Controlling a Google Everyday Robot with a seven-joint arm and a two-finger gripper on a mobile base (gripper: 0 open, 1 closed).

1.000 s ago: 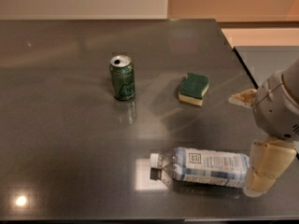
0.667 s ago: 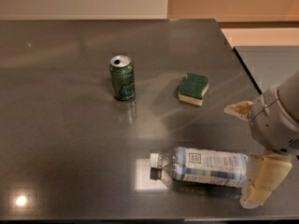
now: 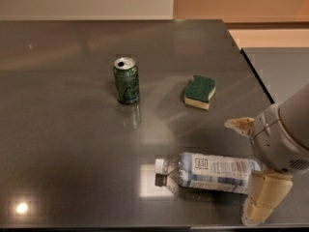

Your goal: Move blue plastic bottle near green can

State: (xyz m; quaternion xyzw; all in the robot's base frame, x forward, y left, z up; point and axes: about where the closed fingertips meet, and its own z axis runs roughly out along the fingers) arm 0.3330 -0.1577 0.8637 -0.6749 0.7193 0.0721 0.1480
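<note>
The blue plastic bottle [image 3: 215,172] lies on its side on the grey table [image 3: 67,129], near the front right, with its white cap pointing left. The green can [image 3: 127,80] stands upright farther back and to the left, well apart from the bottle. My gripper [image 3: 241,173] is at the bottle's right end with its fingers spread wide. One cream finger [image 3: 239,125] is behind the bottle and the other [image 3: 263,201] is in front of it. The bottle's base sits between them, partly hidden by the front finger.
A yellow sponge with a green top [image 3: 200,92] lies right of the can, behind the bottle. The table's right edge [image 3: 251,66] runs close to my arm, and the front edge is just below the bottle.
My gripper has shifted toward the table's front edge and slightly left, bringing its fingers further around the bottle's base. The bottle, can and sponge have not moved.
</note>
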